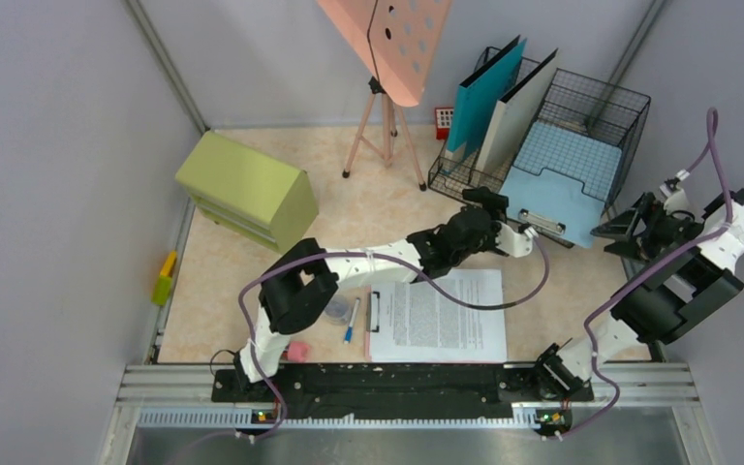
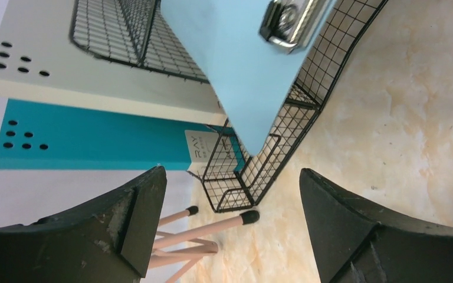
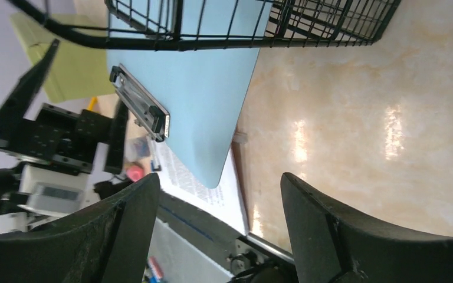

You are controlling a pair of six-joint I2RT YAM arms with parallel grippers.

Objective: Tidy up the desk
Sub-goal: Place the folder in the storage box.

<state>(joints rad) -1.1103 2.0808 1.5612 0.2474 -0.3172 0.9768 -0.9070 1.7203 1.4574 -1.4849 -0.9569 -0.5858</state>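
The desk (image 1: 378,208) is a pale beige marbled top. A light-blue clipboard (image 1: 554,197) leans out of the black wire rack (image 1: 596,105), its lower end above the desk. My left gripper (image 1: 484,201) hovers just left of that clipboard, open and holding nothing. In the left wrist view the left gripper (image 2: 231,174) faces the rack's corner (image 2: 253,177) and the light-blue clipboard (image 2: 242,65). My right gripper (image 1: 624,229) is right of the clipboard, open and empty. In its own view the right gripper (image 3: 219,177) looks along the light-blue clipboard (image 3: 206,100).
A clipboard with a printed sheet (image 1: 438,315), a pen (image 1: 351,321) and a pink eraser (image 1: 297,351) lie near the front rail. A green drawer cabinet (image 1: 244,189) stands at the left and a pink tripod stand (image 1: 386,126) at the back. Teal and white folders (image 1: 484,97) stand in the rack.
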